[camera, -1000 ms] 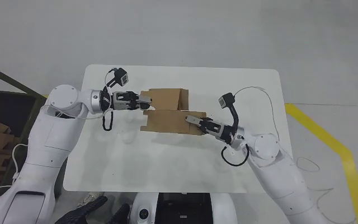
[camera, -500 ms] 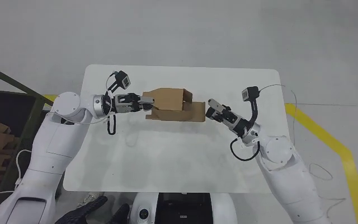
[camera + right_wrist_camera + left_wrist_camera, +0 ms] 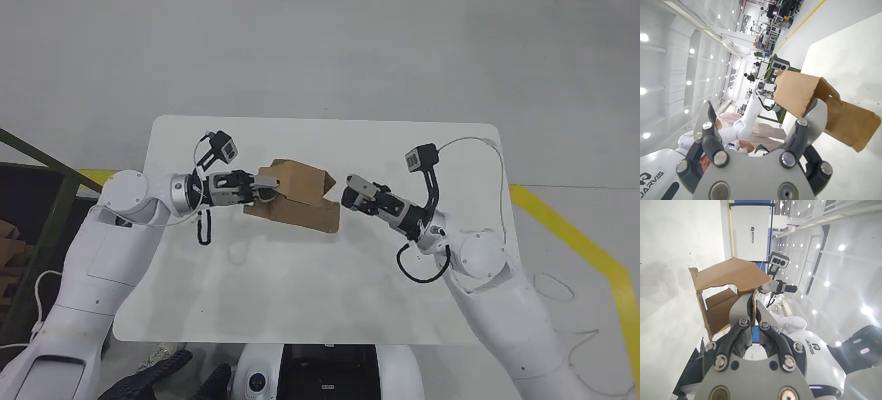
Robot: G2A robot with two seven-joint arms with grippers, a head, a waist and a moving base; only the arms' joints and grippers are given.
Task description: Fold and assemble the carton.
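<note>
left gripper pinches carton edge (partly folded); right gripper spread beside it

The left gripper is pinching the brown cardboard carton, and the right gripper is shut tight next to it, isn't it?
Not quite. The left gripper does pinch the carton, but the right gripper next to it is wide open, not shut. The right wrist view shows this.

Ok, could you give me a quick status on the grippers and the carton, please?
Left gripper shut on carton edge. Right gripper open at its other end. Carton partly unfolded, tilted.
</note>
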